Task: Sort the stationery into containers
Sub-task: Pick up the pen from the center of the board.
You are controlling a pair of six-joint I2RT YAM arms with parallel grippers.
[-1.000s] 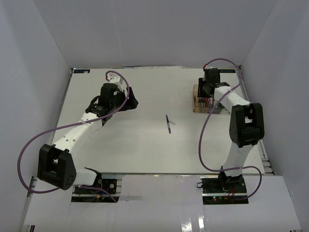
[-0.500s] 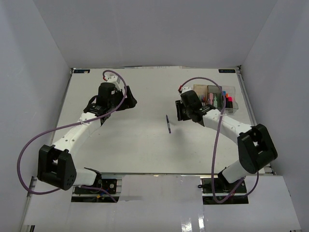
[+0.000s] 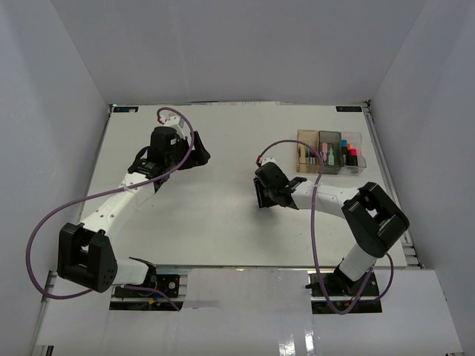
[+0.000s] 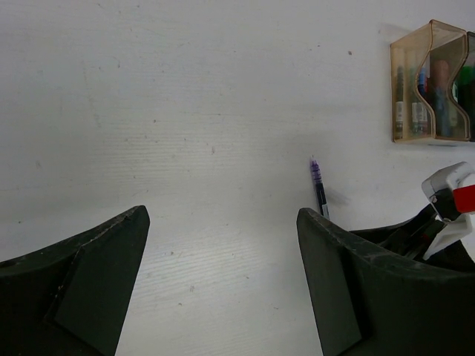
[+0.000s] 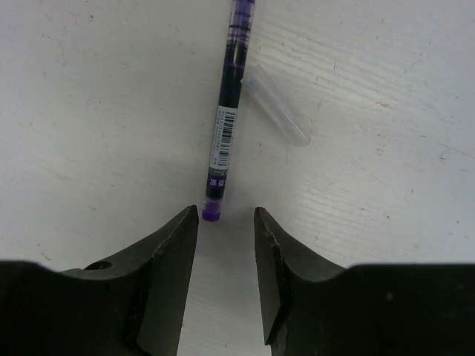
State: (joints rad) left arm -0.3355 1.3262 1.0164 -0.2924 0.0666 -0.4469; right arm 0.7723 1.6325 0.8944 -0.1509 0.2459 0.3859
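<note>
Purple pen [image 5: 226, 126] just beyond right gripper [image 5: 226, 215], narrowly parted, empty, left gripper [image 4: 221, 215] wide, empty

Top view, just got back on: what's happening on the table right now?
The right hand is poised at the end of a purple pen lying in the middle of the table, open and not gripping it yet. A clear cap lies beside the pen. The left hand hangs open and empty over the left side. The three bins at the far right already hold several items.
</note>
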